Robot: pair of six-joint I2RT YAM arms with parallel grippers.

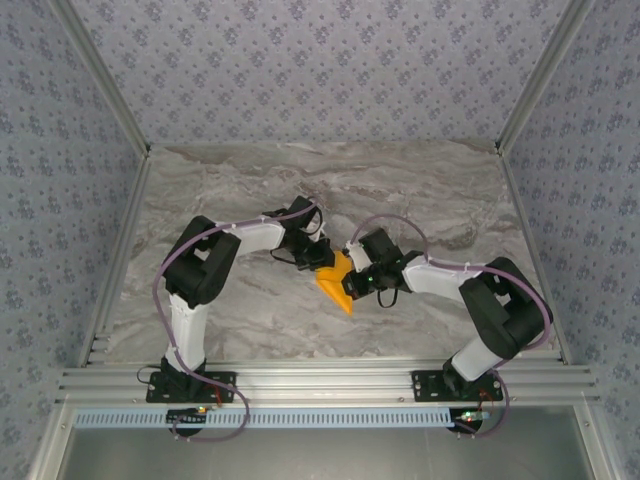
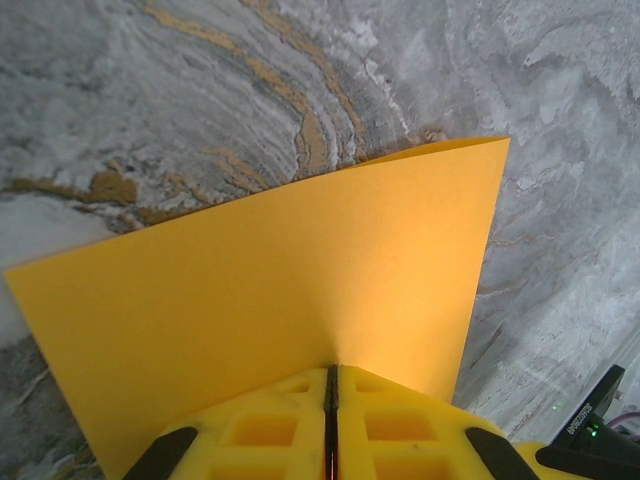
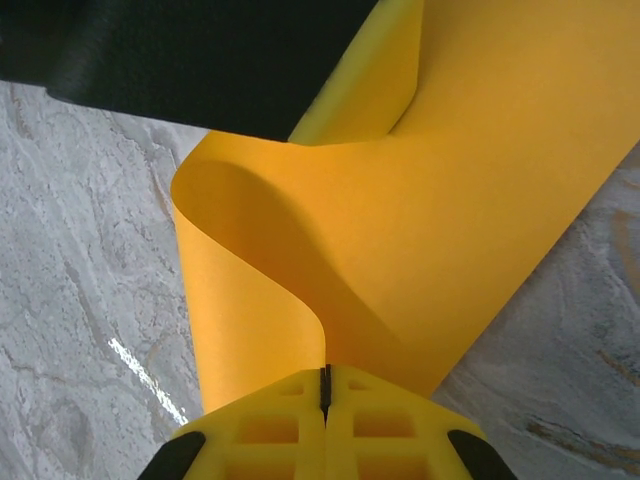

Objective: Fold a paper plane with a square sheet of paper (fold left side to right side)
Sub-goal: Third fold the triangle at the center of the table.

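Here, in the top view, the left arm [image 1: 205, 265] reaches in from the lower left toward the middle of the marble table [image 1: 420, 190]. The left gripper [image 1: 320, 260] sits just left of centre, at the upper edge of the square sheet of paper [image 1: 335, 287]. The sheet shows as a small orange wedge below the centre of the frame, narrowing toward the bottom. Just to its right is the right gripper [image 1: 358, 284], on the right arm [image 1: 500, 310], which bends in from the lower right.

In the left wrist view the left gripper [image 2: 331, 375] has its yellow fingers [image 2: 265, 430] pressed together at the bottom centre. The paper's edge is pinched in the thin seam between them. The sheet [image 2: 280, 280] spreads up and outward as a broad, smooth plane across the middle of the frame, over the table [image 2: 150, 90].

In the right wrist view the right gripper [image 3: 325, 372] is likewise clamped on the paper at the bottom centre. From there the sheet [image 3: 430, 230] curls left into a soft S-bend and climbs to the upper right. A black, blurred shape [image 3: 180, 50] covers the upper left, probably part of the other arm.
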